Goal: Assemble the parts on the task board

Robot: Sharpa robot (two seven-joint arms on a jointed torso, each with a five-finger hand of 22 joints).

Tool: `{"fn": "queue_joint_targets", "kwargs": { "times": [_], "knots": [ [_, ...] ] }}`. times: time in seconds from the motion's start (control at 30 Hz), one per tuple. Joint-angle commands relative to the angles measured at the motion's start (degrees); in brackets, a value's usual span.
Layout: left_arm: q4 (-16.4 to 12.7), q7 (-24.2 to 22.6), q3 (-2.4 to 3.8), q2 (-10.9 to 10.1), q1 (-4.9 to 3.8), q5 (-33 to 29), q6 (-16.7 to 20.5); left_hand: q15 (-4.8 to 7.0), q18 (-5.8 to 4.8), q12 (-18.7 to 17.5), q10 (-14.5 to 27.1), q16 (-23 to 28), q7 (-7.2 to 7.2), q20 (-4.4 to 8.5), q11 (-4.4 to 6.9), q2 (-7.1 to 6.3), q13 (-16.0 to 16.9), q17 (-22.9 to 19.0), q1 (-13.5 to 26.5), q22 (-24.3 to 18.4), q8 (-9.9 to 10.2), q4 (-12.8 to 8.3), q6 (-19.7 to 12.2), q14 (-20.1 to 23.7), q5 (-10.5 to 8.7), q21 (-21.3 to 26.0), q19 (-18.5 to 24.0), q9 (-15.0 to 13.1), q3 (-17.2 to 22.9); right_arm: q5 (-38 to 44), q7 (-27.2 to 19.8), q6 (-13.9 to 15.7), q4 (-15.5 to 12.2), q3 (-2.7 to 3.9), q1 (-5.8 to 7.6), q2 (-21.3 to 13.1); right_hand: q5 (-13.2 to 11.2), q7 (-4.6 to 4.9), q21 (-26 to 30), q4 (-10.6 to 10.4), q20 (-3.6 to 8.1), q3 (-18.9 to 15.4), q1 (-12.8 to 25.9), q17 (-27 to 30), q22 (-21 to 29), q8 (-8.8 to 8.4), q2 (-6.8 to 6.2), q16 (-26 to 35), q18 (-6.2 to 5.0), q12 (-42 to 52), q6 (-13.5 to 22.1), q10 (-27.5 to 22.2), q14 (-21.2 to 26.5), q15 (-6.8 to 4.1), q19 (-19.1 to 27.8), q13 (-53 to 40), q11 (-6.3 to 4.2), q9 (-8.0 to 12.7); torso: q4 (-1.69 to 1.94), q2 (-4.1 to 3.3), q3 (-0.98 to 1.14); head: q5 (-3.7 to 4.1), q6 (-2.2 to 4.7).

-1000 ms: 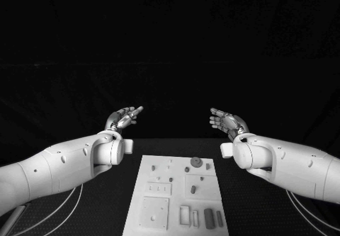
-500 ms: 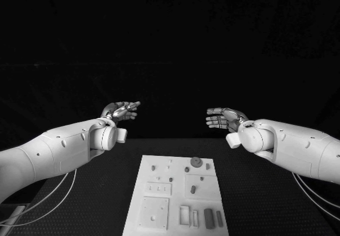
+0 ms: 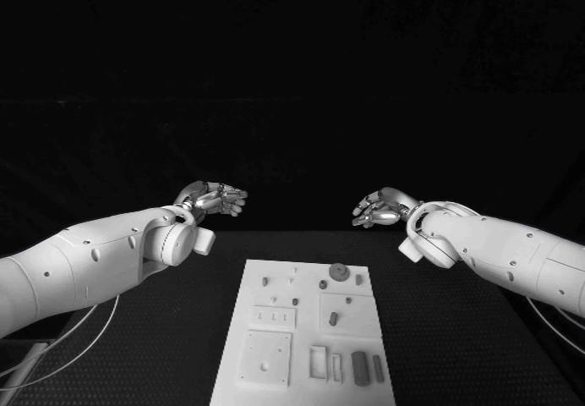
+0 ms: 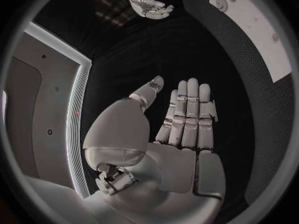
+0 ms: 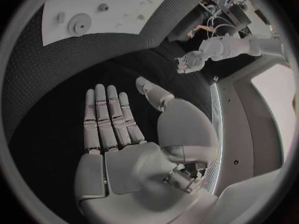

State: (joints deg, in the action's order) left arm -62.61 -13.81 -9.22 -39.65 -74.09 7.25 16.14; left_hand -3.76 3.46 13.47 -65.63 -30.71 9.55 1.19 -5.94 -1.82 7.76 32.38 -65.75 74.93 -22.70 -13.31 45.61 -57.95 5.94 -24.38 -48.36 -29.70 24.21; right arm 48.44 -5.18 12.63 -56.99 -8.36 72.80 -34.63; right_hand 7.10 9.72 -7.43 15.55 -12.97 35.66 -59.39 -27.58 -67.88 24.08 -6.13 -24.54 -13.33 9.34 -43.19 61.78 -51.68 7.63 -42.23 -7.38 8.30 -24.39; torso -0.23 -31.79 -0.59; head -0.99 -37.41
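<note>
The left hand (image 3: pixel 212 200) hangs in the air beyond the far left corner of the task board (image 3: pixel 308 334), touching nothing. In its wrist view the fingers (image 4: pixel 188 115) lie straight and side by side, the thumb set apart, and the palm holds nothing.

The task board lies flat in the middle of the black table (image 3: pixel 451 338), well apart from both hands. A round part (image 3: pixel 338 271) sits near its far edge, and a few oblong parts (image 3: pixel 361 369) lie along its near edge.

The right hand (image 3: pixel 379 209) hovers beyond the board's far right corner, facing the left hand. Its fingers (image 5: pixel 107 115) are likewise stretched out, thumb apart, palm bare.
</note>
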Motion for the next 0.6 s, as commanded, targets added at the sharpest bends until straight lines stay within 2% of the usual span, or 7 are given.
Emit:
{"fn": "queue_joint_targets", "kwargs": {
  "times": [0.03,0.17,0.37,0.43,0.5,0.6],
  "knots": [
    [-1.6,-0.7,0.07,-0.7,-0.06,2.0,-1.5,0.71,0.65,-0.7,-0.9,-1.0,-0.05,0.93,0.16,0.31,-0.1,0.9,0.0,1.4,0.7,-1.6,0.6,-1.4,0.1,-1.6,-1.2,0.2,0.5,15.6,1.7,-0.6,-1.3,0.01,-0.09,-0.3,-0.3,-1.52,-2.3,0.4,1.62,3.0,-3.0,-4.2,-0.9,0.78,-0.76,-2.6,-1.67,1.1,-6.6,7.0,-7.6,-3.23,-8.4,-2.1,-2.43,-0.6,0.13,-0.65,0.07,0.22,-0.14],
    [-4.8,-0.9,0.07,-2.3,-0.06,2.1,-1.7,0.73,0.33,-0.9,-1.5,-1.1,-0.04,1.24,0.29,-0.36,0.1,1.3,0.5,1.3,1.2,-2.5,0.9,-1.3,-0.21,-2.1,-1.0,0.3,0.8,20.6,2.7,-1.4,-2.6,0.01,-0.36,-0.3,-0.7,-1.66,-3.1,0.7,2.42,3.6,-3.4,-5.6,-1.5,-0.02,-1.1,-2.7,-1.67,0.1,-7.3,7.6,-9.6,-4.18,-10.5,-2.5,-2.49,-0.4,0.32,-1.25,0.07,0.28,-0.27],
    [-8.8,-2.1,0.06,-3.8,0.28,1.2,-0.3,0.72,0.08,-2.1,-0.8,-1.0,0.39,1.48,-0.11,-2.33,0.0,1.7,2.5,1.2,2.2,-2.3,0.3,-1.1,-1.99,-2.8,-0.8,0.5,0.7,27.5,3.9,-1.9,-3.9,0.01,-1.25,-0.1,-1.2,-1.6,-4.1,0.6,3.36,3.7,-3.3,-7.1,-2.2,-0.91,-1.71,-2.7,-1.67,-1.2,-7.7,7.9,-12.3,-5.2,-13.0,-2.7,-2.38,-0.3,0.88,-2.55,-0.18,0.6,-0.69],
    [-10.2,-2.3,0.06,-4.4,0.72,0.6,-0.2,0.58,-0.02,-3.0,0.4,-0.9,0.55,1.38,-0.48,-3.8,-0.3,1.8,4.4,1.2,2.9,-1.6,-0.5,-1.0,-3.12,-2.9,-0.7,0.7,-0.1,29.9,4.3,-2.0,-4.3,0.01,-1.36,0.0,-1.6,-1.53,-4.4,0.4,3.61,3.6,-2.9,-7.6,-2.4,-1.2,-2.05,-2.7,-1.67,-1.7,-7.7,7.8,-13.1,-5.5,-13.7,-2.7,-2.26,-0.2,1.01,-2.91,-0.23,0.41,-0.81],
    [-11.3,-2.3,0.06,-4.9,0.93,0.5,-0.4,0.48,-0.02,-3.4,0.9,-0.8,0.55,1.31,-0.69,-4.6,-0.4,1.9,5.8,1.2,3.0,-1.2,-0.8,-0.7,-3.14,-2.9,-0.5,0.7,-0.9,31.6,4.6,-1.8,-4.7,0.01,-1.69,-0.1,-2.8,-1.43,-4.6,0.0,3.92,3.6,-2.7,-8.2,-2.6,-1.6,-2.54,-2.5,-1.67,-2.2,-7.6,7.7,-13.8,-5.76,-14.4,-2.7,-2.13,-0.2,1.28,-3.57,-0.28,0.49,-0.64],
    [-12.6,-2.0,0.06,-5.5,0.97,1.6,-0.8,0.35,0.16,-4.1,1.9,-0.5,0.3,1.21,-0.88,-4.82,-0.6,2.0,6.5,1.1,3.4,-1.6,-1.2,-0.2,-3.13,-2.7,0.1,0.6,-1.6,33.6,4.9,-2.0,-4.8,-0.01,-2.4,0.2,-3.5,-1.36,-5.0,-0.4,4.32,3.7,-2.6,-9.1,-2.9,-2.12,-3.15,-2.5,-1.67,-3.1,-7.3,7.4,-15.0,-6.18,-15.5,-2.7,-1.87,-0.1,1.6,-4.24,-0.36,0.87,-0.53]
  ]
}}
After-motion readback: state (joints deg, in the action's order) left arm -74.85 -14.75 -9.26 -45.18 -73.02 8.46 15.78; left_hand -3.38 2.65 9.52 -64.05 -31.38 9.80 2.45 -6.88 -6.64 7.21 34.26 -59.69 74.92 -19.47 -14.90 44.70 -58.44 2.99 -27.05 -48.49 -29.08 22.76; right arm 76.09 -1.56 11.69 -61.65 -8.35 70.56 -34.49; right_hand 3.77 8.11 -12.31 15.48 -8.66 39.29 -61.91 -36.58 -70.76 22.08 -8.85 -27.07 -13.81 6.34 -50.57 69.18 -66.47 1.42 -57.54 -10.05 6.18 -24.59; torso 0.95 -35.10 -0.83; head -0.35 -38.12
